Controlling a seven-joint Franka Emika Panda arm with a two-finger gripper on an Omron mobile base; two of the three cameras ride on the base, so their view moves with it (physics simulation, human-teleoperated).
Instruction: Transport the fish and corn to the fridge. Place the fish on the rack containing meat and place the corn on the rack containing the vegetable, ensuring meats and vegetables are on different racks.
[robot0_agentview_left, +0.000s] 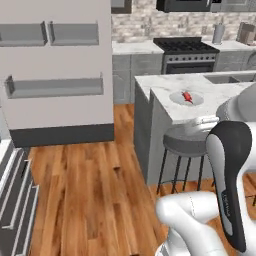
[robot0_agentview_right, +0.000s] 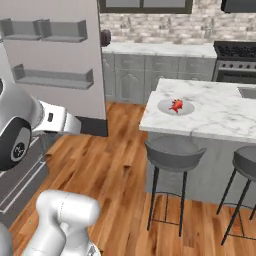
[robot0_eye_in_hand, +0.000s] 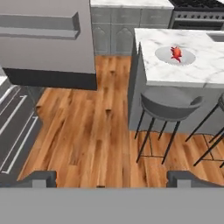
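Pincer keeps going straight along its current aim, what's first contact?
Probably the wooden floor: the open pincer aims down at bare boards left of the grey stool. Nothing nearer shows in that line, though depth is unclear.

Red fish (robot0_eye_in_hand: 176, 53), white-marbled counter (robot0_eye_in_hand: 205, 65)

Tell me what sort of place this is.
A rendered home kitchen, most likely: a marble-topped island with bar stools, a stove against a tiled wall, and a red fish on a plate.
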